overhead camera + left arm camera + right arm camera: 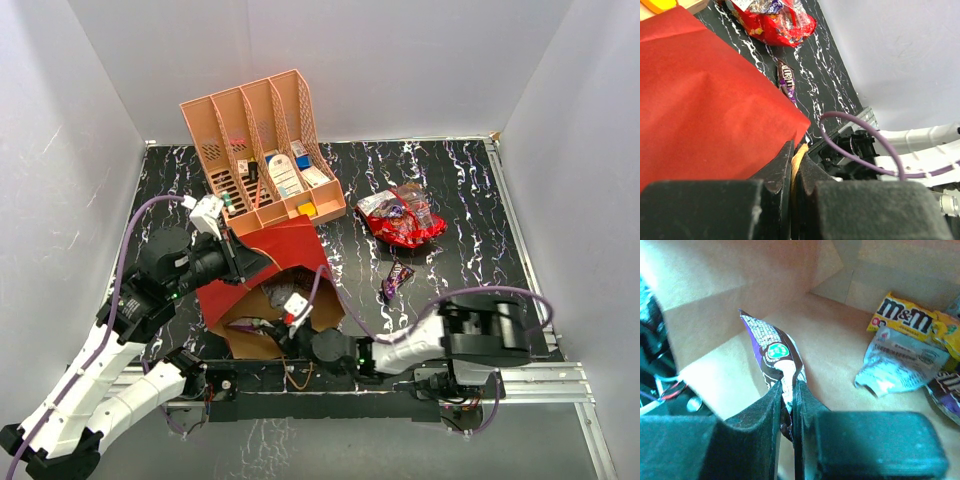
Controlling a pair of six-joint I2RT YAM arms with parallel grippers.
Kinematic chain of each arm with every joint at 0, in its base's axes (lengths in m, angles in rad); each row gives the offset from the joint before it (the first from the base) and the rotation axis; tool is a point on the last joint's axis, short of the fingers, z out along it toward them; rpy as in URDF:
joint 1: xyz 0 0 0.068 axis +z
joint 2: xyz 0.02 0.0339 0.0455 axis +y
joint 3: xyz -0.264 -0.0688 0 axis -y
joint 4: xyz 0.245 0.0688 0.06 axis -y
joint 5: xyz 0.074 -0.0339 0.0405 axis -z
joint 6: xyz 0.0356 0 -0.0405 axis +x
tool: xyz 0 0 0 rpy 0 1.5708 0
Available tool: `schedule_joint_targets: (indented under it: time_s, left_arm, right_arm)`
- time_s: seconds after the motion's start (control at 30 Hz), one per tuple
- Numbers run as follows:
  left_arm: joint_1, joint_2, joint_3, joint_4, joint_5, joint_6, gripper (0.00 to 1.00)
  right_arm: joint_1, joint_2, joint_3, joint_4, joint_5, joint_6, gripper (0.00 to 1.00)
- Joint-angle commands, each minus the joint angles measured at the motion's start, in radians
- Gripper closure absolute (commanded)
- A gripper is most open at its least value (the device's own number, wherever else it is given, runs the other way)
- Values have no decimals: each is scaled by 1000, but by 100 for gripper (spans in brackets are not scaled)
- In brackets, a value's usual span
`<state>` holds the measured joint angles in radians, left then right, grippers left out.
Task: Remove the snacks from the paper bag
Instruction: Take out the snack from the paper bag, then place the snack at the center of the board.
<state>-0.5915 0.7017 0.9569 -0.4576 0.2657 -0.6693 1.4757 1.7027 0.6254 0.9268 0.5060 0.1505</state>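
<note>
Partly hidden within the tipped paper bag [272,252]: right gripper [788,386], jaws pinched on a purple-and-white packet [771,351], near yellow M&M's pack [901,315], silvery wrapper [900,361] and a cut-off dark pack [946,386]; left gripper [794,154] clamped on the bag's handle, a tan sliver showing between its jaws.

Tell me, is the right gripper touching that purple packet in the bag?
Touching. The right wrist view shows the right gripper pinching the purple packet by its end.

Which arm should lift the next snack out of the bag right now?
Right. The right claw is inside the bag, shut on a purple packet. The left claw is clamped on the bag's handle, so it isn't free.
</note>
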Motion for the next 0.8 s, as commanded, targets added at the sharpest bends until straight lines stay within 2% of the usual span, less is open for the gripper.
schedule_joint_targets:
  time_s: [0.0,0.23,0.33,0.43,0.6,0.7,0.77]
  left_arm:
    - [3,-19,-5,2,-62,-7,100]
    - [4,-32,-17,-20,-137,-13,100]
    - [4,-32,-19,-27,-164,-18,100]
    - [4,-24,-15,-26,-167,-17,100]
    - [3,-9,-7,-30,-160,-12,100]
    - [3,-11,-7,-35,-164,-12,100]
    - [3,-14,-8,-38,-166,-12,100]
  right_arm:
    - [58,-210,-98,-176,38,57,92]
    - [60,-689,-144,-711,-147,70,93]
    - [60,-886,-117,-892,-192,77,93]
    - [60,-1011,-40,-1037,-215,82,93]
    - [60,-1084,99,-1126,-166,71,93]
    - [60,-1109,125,-1082,-122,12,93]
    - [59,-1113,132,-1022,-30,-31,93]
